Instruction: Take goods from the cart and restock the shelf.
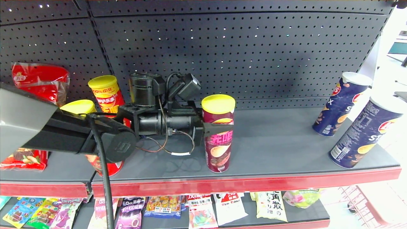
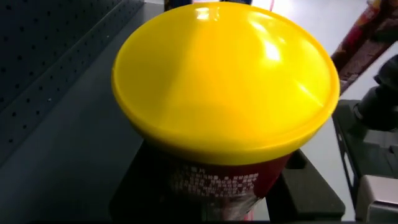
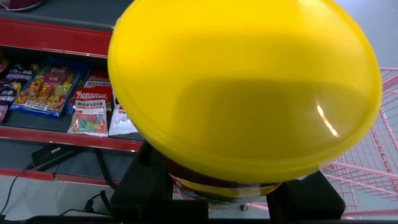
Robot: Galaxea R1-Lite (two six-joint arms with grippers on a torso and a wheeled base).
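A maroon chip can (image 1: 218,133) with a yellow lid stands upright on the grey shelf (image 1: 279,143), near its red front edge. My left gripper (image 1: 217,128) comes in from the left and is shut on the can's upper half. In the left wrist view the same can's yellow lid (image 2: 224,81) bulges up over the dark fingers (image 2: 140,193). My right gripper (image 3: 224,196) is shut on a second yellow-lidded can (image 3: 242,87), held out in front of the lower shelf (image 3: 56,37) and beside the pink cart (image 3: 373,174).
Two red yellow-lidded cans (image 1: 106,92) stand behind my left arm, with red snack bags (image 1: 39,81) at the far left. Two blue cans (image 1: 341,103) stand at the shelf's right end. Free shelf lies between the maroon can and these. Snack packets (image 1: 200,210) line the lower shelf.
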